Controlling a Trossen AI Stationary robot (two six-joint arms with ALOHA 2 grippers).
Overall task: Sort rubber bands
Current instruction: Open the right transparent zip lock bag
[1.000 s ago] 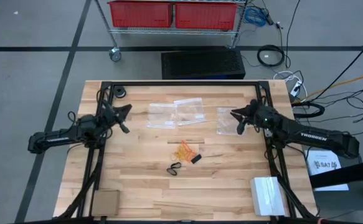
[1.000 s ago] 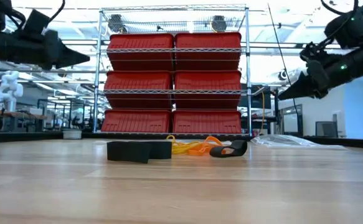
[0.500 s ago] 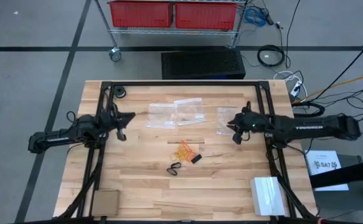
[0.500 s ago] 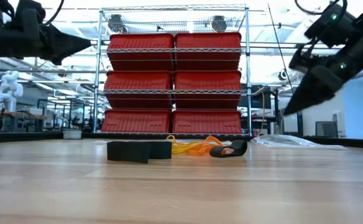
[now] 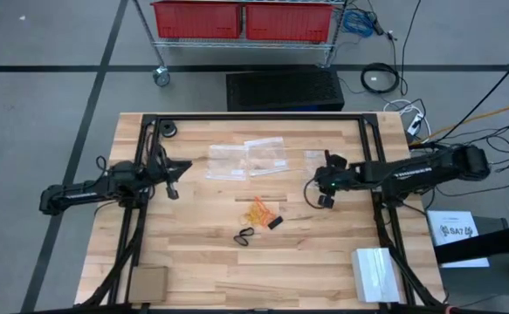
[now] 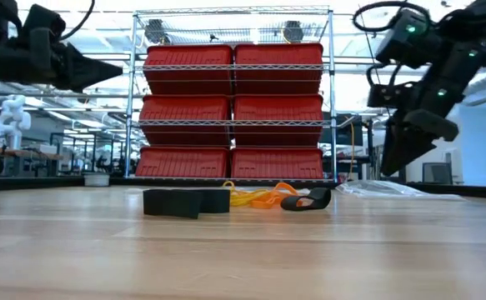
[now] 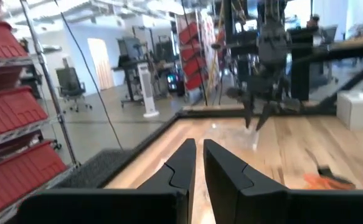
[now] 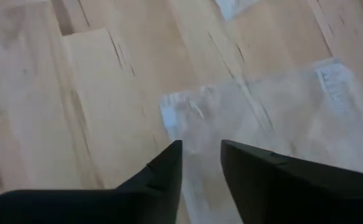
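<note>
**Right pincer pointing down over a clear bag**

The right arm is reaching in across the bench (image 5: pixel 193 262), its wrist bent so the right pincer (image 5: pixel 325 197) is pointing down above a clear bag (image 8: pixel 274 118), to the right of the rubber bands (image 5: pixel 261 209). Its fingers are standing a narrow gap apart, gripping nothing. The left arm is stretching level above the bench, well left of the bands, the left pincer (image 5: pixel 175 167) almost closed and empty. The bands are lying in a small heap mid-bench, beside a black block (image 5: pixel 274 223).
</note>
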